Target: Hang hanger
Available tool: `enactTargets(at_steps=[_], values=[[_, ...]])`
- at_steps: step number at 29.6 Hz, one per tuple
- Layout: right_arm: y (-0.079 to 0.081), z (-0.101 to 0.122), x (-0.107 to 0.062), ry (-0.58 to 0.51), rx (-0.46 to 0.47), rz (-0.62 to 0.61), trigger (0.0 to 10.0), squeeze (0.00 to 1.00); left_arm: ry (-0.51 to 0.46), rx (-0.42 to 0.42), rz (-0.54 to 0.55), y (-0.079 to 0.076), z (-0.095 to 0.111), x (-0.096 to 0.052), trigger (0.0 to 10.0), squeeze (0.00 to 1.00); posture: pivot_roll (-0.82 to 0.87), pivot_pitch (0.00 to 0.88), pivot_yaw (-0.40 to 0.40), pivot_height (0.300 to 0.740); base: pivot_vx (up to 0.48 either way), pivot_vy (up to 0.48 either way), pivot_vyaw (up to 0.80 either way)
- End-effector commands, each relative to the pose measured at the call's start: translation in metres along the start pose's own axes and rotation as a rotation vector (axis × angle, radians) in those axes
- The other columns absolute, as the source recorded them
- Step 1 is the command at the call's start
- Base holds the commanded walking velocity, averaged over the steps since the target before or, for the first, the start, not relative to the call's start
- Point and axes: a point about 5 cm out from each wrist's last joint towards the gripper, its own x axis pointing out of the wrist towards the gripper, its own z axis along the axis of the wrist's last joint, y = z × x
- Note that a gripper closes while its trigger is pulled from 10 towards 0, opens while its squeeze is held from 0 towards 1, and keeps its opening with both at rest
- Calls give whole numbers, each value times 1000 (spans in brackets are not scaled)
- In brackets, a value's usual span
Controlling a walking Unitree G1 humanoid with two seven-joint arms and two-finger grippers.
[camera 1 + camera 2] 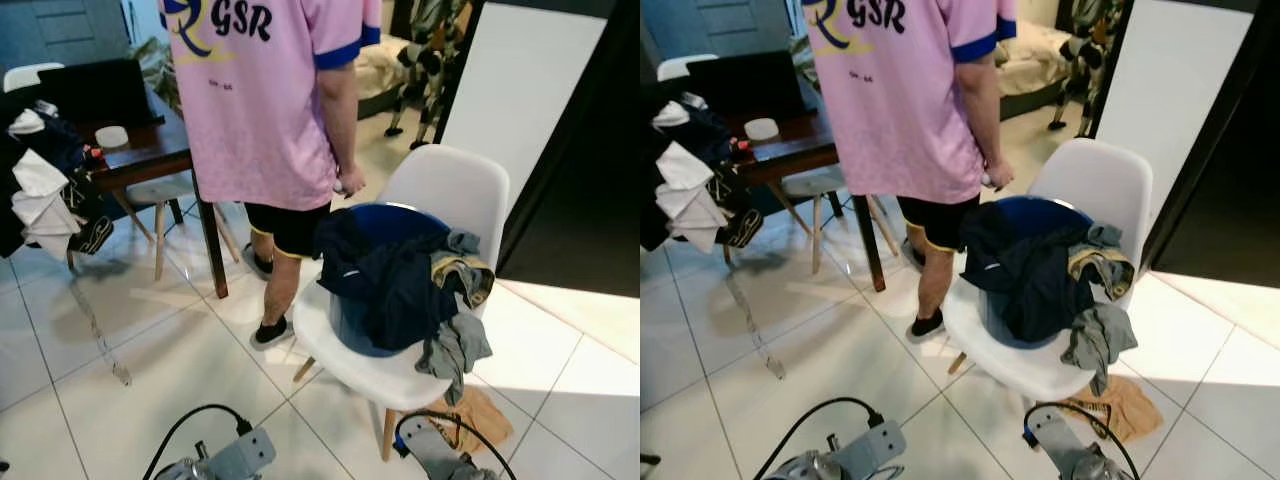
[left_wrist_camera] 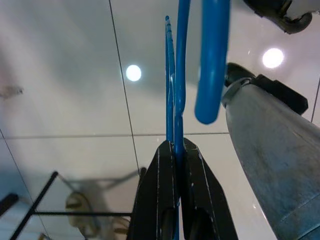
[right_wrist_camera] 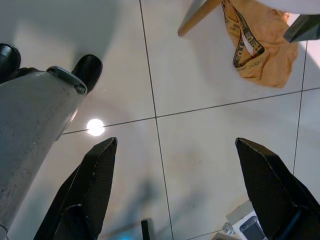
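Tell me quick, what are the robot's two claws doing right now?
Left gripper: closed, jaws clamped on a thin blue plastic hanger.
Right gripper: open, jaws wide apart, holding nothing, above the white tiled floor.

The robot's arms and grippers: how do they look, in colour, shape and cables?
Both arms are silver-grey metal, seen low in the head views, each with a black cable looping over its wrist. The left gripper has two long black fingers that taper to narrow tips. The right gripper has two broad, flat, pointed black fingers with a finely textured surface. A rounded grey limb with a dark end cap shows beside each.
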Motion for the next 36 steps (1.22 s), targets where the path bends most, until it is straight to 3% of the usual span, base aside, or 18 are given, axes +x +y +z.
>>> enactTargets(at_steps=[1,4,29,34,36], values=[[2,-2,0,9,0,8,10000,0,24,-20,-9,-3,-3,0,10000,0,55,0,-35,740,-386,0,-800],[2,-2,0,9,-2,10,10000,0,20,-45,-4,-3,-4,0,10000,0,54,0,-32,740,-463,0,-800],[1,0,0,1,-1,18,10000,0,-6,-18,24,1,0,0,10000,0,51,0,-33,740,0,0,-800],[2,2,0,-24,29,10,10000,0,-39,-39,110,6,1,-1,10000,0,50,0,-31,740,0,0,-800],[4,4,0,-79,103,4,10000,0,-81,-117,193,9,0,-1,10000,0,41,0,-27,740,0,0,-775]])
